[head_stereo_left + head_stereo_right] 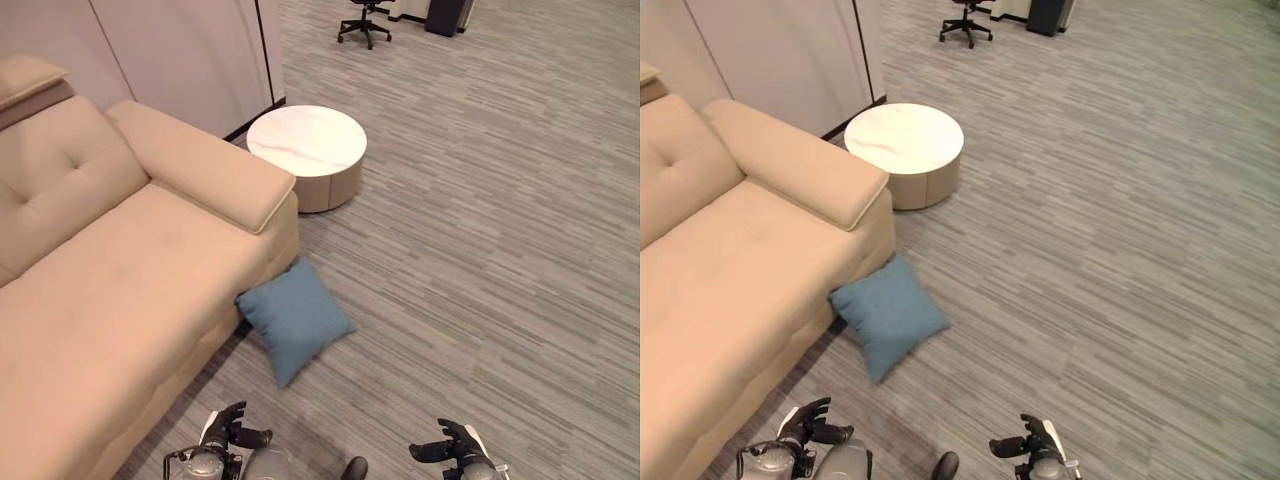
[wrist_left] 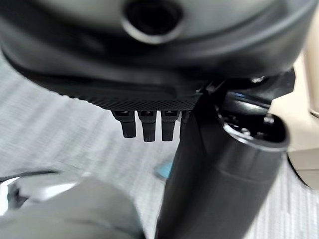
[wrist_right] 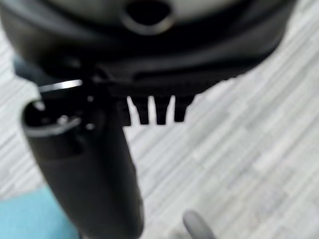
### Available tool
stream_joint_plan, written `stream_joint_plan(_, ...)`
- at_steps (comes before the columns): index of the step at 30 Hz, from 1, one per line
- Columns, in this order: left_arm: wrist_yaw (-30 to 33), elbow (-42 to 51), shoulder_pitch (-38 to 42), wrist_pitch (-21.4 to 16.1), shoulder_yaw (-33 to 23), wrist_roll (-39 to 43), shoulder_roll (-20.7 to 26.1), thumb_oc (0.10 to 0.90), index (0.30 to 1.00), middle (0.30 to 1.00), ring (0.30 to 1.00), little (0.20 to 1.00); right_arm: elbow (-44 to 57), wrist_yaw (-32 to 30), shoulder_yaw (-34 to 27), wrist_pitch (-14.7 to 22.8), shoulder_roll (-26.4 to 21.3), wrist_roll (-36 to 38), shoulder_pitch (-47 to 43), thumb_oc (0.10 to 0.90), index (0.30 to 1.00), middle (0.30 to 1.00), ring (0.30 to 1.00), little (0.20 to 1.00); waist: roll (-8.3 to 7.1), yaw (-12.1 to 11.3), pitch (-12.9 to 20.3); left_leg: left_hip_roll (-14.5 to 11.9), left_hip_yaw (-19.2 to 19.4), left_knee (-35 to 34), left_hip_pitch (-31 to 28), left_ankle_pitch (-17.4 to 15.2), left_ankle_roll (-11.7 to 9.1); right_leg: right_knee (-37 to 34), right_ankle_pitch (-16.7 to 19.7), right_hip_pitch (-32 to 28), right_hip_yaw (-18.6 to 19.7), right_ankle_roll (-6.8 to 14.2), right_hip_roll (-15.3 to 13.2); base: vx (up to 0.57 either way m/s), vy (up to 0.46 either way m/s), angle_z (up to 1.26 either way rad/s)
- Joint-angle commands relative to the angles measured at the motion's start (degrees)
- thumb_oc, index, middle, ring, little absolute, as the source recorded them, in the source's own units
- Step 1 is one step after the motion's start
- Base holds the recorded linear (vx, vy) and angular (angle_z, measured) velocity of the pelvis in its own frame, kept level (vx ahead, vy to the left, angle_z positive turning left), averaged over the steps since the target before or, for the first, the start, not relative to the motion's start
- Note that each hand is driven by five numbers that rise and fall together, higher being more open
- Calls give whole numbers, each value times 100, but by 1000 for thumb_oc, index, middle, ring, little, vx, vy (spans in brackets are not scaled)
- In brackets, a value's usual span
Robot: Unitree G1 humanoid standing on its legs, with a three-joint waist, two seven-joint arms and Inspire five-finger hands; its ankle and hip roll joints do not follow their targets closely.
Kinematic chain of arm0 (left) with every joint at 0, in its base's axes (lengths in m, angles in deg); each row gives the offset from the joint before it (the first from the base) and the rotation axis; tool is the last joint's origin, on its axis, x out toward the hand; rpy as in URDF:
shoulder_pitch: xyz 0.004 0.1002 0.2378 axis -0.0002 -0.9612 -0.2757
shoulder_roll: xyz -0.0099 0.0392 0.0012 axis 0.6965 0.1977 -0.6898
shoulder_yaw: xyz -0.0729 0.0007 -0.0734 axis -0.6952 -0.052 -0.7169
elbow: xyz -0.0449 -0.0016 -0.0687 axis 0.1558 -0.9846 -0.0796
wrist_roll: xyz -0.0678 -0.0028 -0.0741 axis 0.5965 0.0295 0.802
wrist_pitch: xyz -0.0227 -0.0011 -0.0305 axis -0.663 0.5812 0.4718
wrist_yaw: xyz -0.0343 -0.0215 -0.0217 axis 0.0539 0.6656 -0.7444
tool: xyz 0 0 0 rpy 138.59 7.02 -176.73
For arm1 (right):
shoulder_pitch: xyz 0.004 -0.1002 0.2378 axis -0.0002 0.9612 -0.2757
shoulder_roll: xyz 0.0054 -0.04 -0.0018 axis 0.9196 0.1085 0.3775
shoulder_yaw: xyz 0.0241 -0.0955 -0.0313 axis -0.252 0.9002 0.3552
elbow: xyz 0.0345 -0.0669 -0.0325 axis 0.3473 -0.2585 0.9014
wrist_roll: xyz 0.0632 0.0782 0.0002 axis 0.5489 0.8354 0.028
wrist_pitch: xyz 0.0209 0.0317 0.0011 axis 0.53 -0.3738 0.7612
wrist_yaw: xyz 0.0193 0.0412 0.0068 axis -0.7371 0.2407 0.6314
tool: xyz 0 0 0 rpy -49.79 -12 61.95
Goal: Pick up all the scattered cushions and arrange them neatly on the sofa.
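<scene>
Both arms low at the near edge of the head views. Left robot hand (image 1: 232, 428) and right robot hand (image 1: 448, 443) each carry relaxed, spread fingers and hold nothing; the wrist views agree, with short fingertips (image 2: 149, 127) hanging free over the carpet.

Blue cushion (image 1: 295, 318) lies on the grey carpeted floor (image 1: 480, 260), one edge against the lower front corner of the sofa (image 1: 130, 290), tilted so a corner points toward the robot. It sits ahead of both hands, nearer the left one and well apart from the right. No contact yet. Sofa seat carries no cushion.

Risks, as judgement:
- Cushion is soft and flat on the floor; a one-handed pinch at a corner may let it fold and slip out.
- Reaching down that far on two legs shifts balance forward; a hasty bend could cause a stumble toward the sofa.
- Left arm passes close to the sofa front; it could brush the upholstery and push the cushion further under the edge.

Farther out: low round white-topped table (image 1: 307, 142) just beside the sofa's armrest, then pale cabinet doors (image 1: 190, 50), and a black office chair (image 1: 365, 22) at the far end of the floor.
</scene>
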State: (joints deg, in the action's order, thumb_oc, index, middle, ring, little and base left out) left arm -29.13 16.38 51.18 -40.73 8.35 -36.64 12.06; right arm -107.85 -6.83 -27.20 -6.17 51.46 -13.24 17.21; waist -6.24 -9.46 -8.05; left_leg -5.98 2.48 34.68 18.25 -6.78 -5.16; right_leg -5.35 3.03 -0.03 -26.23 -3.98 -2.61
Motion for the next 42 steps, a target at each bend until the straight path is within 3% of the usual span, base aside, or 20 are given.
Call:
stream_joint_plan(1,57,-27,19,-81,223,-107,93,800,900,900,900,900,50,-149,-49,91,-308,167,25,800,900,900,900,900,65,-156,-182,289,181,-1634,-291,211,199,217,-347,-124,13,1014,-374,169,56,23)
stream_joint_plan(3,52,-62,2,-83,208,-170,110,800,900,900,900,900,59,-171,-67,104,-291,215,30,800,900,900,900,900,116,-198,-169,238,426,-2123,-149,644,142,170,-444,-235,-51,1029,-261,117,43,19)
stream_joint_plan(5,44,-62,-20,-67,195,-189,134,800,900,900,900,900,62,-172,-68,90,-279,237,36,800,900,900,900,900,122,-234,-155,170,588,-2112,-102,603,85,128,-549,-360,-9,1030,-182,190,23,16)
stream_joint_plan(11,22,-181,-220,-28,-44,-170,287,800,900,900,900,900,88,-73,-33,103,-121,157,55,800,900,900,900,900,-21,-425,-11,461,456,-2641,-606,631,304,688,-682,-344,-94,1105,-262,148,125,-10)
stream_joint_plan(12,20,-180,-253,-28,-153,-118,384,800,900,900,900,900,88,-18,-37,106,-95,121,-31,800,900,900,900,900,12,-480,-2,483,414,-2734,-866,532,443,1686,-727,-79,-145,1261,-543,105,132,-5)
stream_joint_plan(13,20,-180,-253,-27,-153,-118,384,800,900,900,900,900,87,-18,-37,106,-95,121,-32,800,900,900,900,900,10,-481,-2,486,417,-2734,-866,532,445,1697,-732,-74,-143,1263,-549,170,199,-17)
stream_joint_plan(14,35,-161,-202,-43,-140,-114,451,800,900,900,900,900,135,7,-36,123,-81,120,-88,800,900,900,900,900,95,-424,-51,506,302,-2783,-1015,487,535,2370,-627,224,38,1359,-678,106,84,0)
stream_joint_plan(15,51,-114,-192,-65,-110,-95,453,800,900,900,900,900,159,24,-56,132,-82,147,-110,800,900,900,900,900,138,-367,-74,551,201,-2835,-1107,463,574,2470,-593,359,271,1367,-658,141,83,26)
stream_joint_plan(18,71,-64,-103,-113,22,-70,402,800,900,900,900,900,205,15,-58,154,-152,237,-167,800,900,900,900,900,228,-213,-83,682,-231,-2964,-1192,446,605,1797,-612,544,1256,1278,-525,174,-73,102)
stream_joint_plan(19,87,-74,-40,-116,94,-77,368,800,900,900,900,900,240,-3,-66,159,-178,292,-170,800,900,900,900,900,254,-67,-68,760,-548,-3010,-1218,445,610,1610,-545,675,1983,1282,-383,205,-109,116)
stream_joint_plan(20,91,-99,-21,-119,138,-79,338,800,900,900,900,900,247,4,-65,158,-191,320,-156,800,900,900,900,900,270,26,-52,778,-704,-3044,-1243,442,597,1537,-498,738,2289,1280,-322,229,-191,165)
stream_joint_plan(21,98,-151,2,-127,211,-47,298,800,900,900,900,900,267,0,-43,143,-211,330,-145,800,900,900,900,900,273,93,-74,773,-905,-3074,-1273,441,541,1359,-363,771,2297,1293,-378,187,-265,196)
stream_joint_plan(26,74,-278,75,-144,186,128,87,800,900,900,900,900,278,-3,-12,226,-349,292,-152,800,900,900,900,900,265,151,-102,550,-1182,-3032,-949,659,120,560,-386,321,1332,1125,-377,65,-283,104)
stream_joint_plan(27,69,-278,81,-152,204,152,49,800,900,900,900,900,286,-26,-26,234,-402,300,-163,800,900,900,900,900,273,172,-141,542,-1064,-2937,-821,683,111,503,-383,281,1184,1106,-401,-62,-194,130)
stream_joint_plan(28,56,-249,39,-142,190,125,-4,800,900,900,900,900,289,-23,-46,214,-471,311,-117,800,900,900,900,900,288,240,-155,404,-222,-2787,-740,646,171,392,-403,152,831,1067,-439,-34,-119,135)
stream_joint_plan(29,47,-242,3,-135,173,103,-5,800,900,900,900,900,279,-15,-60,204,-478,317,-76,800,900,900,900,900,296,281,-124,333,123,-2803,-769,637,209,365,-418,103,687,1062,-438,4,-92,101)
stream_joint_plan(31,30,-231,-51,-106,159,50,-17,800,900,900,900,900,254,-12,-88,187,-469,329,-21,800,900,900,900,900,302,312,-79,284,532,-2805,-800,642,222,327,-434,15,491,1059,-435,34,-21,95)
stream_joint_plan(37,9,-250,-106,-72,68,35,52,800,900,900,900,900,227,17,-61,174,-378,300,-34,800,900,900,900,900,211,216,-8,320,496,-2815,-884,561,250,391,-497,-125,338,1072,-442,89,37,21)
stream_joint_plan(39,7,-207,-130,-69,-20,80,153,800,900,900,900,900,320,64,-14,157,-299,238,-113,800,900,900,900,900,156,43,-23,431,255,-2950,-994,461,382,984,-568,53,402,1173,-577,60,162,-8)
stream_joint_plan(42,15,-151,-99,-74,-45,120,274,800,900,900,900,900,442,92,42,164,-266,221,-225,800,900,900,900,900,181,42,-113,468,169,-2990,-1061,445,530,1848,-445,512,570,1287,-798,11,182,-47)
